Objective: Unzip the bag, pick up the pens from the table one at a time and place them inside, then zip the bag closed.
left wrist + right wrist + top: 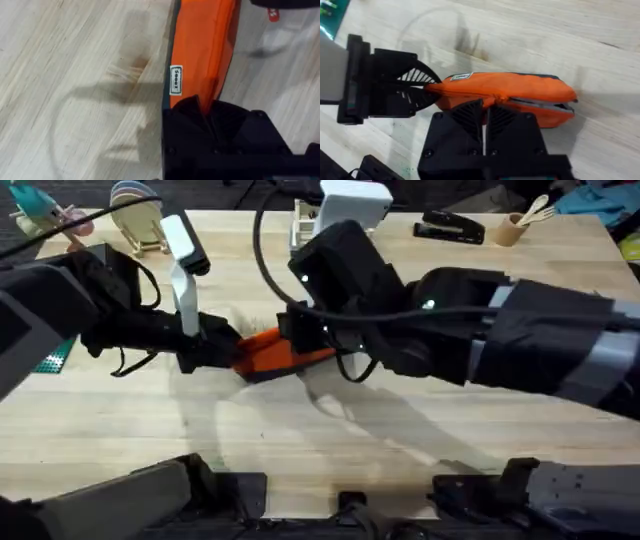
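The orange bag (285, 355) is held above the table (300, 450) at mid-table, between both arms. My left gripper (228, 352) is shut on the bag's left end; in the left wrist view its black fingers (200, 107) pinch the orange fabric (205, 45) near a small white label. My right gripper (485, 110) comes from the right and is shut on the bag's top at the zipper line. Beyond it the zipper gapes open toward the bag's far end (545, 102). The left gripper (417, 90) also appears there, clamping the bag's other end. The pens are out of view.
At the table's far edge stand a black stapler (450, 226), a cup of wooden utensils (515, 228) and a wooden rack (140, 225). A green item (50, 360) lies at the left edge. Bare wood (300, 450) spreads in front of the bag.
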{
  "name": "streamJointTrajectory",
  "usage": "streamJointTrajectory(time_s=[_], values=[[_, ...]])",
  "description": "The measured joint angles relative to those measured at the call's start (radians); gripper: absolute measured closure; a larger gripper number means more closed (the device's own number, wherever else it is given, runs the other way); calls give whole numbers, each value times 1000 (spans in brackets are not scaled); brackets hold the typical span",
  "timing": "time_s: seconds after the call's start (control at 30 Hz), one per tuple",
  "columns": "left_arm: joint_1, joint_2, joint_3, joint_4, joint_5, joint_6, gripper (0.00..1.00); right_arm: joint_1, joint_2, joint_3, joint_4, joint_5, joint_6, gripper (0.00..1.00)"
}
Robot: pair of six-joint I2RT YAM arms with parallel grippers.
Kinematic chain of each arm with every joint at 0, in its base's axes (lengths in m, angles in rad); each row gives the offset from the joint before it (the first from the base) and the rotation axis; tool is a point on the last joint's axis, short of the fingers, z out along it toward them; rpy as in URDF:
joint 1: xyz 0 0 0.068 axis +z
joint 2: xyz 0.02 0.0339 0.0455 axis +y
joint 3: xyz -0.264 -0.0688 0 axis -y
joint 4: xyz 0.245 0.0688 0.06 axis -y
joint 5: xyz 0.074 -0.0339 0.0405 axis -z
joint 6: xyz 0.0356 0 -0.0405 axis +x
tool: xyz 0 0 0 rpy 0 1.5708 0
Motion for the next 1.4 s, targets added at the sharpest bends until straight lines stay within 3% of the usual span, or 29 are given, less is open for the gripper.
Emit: streamJointTrajectory(time_s=[1.13,1.17,1.27,1.3,1.4], values=[[1,0,0,-8,7,0,959,19,111,0,239,-380,-274,960],[1,0,0,-1,6,4,959,9,95,0,245,-403,-309,570],[-1,0,0,1,8,3,959,-4,43,0,194,-431,-330,138],[-1,0,0,2,8,3,959,-15,22,0,167,-436,-338,40],[-1,0,0,2,8,4,959,-72,-39,1,63,-440,-344,5]])
